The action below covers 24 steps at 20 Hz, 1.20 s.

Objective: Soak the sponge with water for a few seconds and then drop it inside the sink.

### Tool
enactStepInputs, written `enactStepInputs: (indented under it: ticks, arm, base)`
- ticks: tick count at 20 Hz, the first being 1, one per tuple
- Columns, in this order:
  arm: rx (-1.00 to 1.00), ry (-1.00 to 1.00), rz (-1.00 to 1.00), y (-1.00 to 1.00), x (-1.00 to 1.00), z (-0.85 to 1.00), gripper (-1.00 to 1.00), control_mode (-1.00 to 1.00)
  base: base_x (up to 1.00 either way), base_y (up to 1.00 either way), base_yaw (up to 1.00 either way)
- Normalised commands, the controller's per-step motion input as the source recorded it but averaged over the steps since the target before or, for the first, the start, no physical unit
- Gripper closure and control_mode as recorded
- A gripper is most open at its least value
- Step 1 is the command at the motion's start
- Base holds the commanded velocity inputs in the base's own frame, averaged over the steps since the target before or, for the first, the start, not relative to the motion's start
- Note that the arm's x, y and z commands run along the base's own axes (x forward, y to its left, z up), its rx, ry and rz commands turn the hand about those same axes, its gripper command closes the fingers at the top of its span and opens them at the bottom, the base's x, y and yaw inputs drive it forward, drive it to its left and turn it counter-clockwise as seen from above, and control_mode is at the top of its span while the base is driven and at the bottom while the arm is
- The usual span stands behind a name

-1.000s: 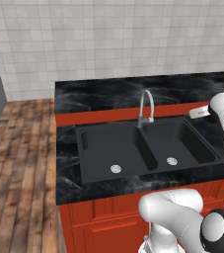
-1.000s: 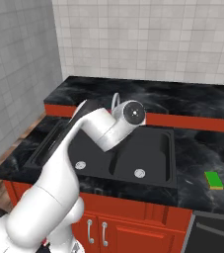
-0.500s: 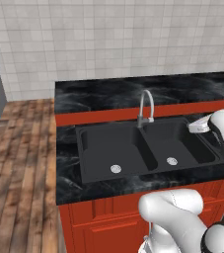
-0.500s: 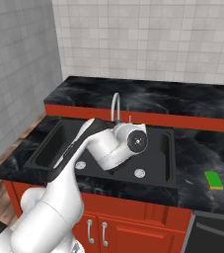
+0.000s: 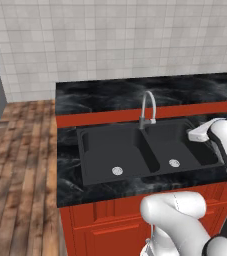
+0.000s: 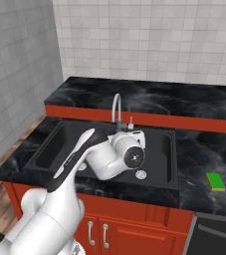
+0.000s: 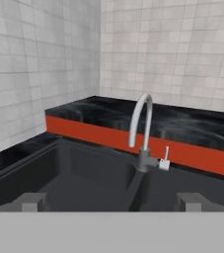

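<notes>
The sponge, yellow with a green top, lies flat on the black countertop to the right of the sink. My gripper hovers high over the sink, far from the sponge. It faces the curved grey faucet. In the hand view the gripper is open, its two dark fingertips wide apart with nothing between them, and the sink lies below. No water runs from the faucet.
A glossy black marbled countertop wraps around the sink, with a red raised ledge behind the faucet. Tiled walls stand behind and to the left. Red cabinet doors are below, and wooden floor lies to the left.
The arm has swung down, bringing the hand lower over the sink. The gripper stays open and the sponge has not moved.
</notes>
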Motion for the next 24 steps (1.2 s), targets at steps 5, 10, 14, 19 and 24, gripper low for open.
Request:
enactStepInputs:
  ticks: [5, 10, 14, 19, 24]
  arm:
    - [0.00, -0.01, 0.00, 0.06, 0.03, 0.00, -1.00, -1.00]
    - [0.00, 0.00, 0.00, 0.03, 0.22, 0.00, -1.00, -1.00]
    - [0.01, 0.00, 0.00, 0.09, 0.28, 0.00, -1.00, -1.00]
    - [0.06, 0.00, 0.00, 0.00, 0.29, -0.12, -1.00, -1.00]
    - [0.08, 0.00, 0.00, 0.00, 0.25, -0.24, -1.00, -1.00]
  base:
    - [0.00, 0.00, 0.00]
    - [0.00, 0.00, 0.00]
    - [0.00, 0.00, 0.00]
    - [0.00, 0.00, 0.00]
    - [0.00, 0.00, 0.00]
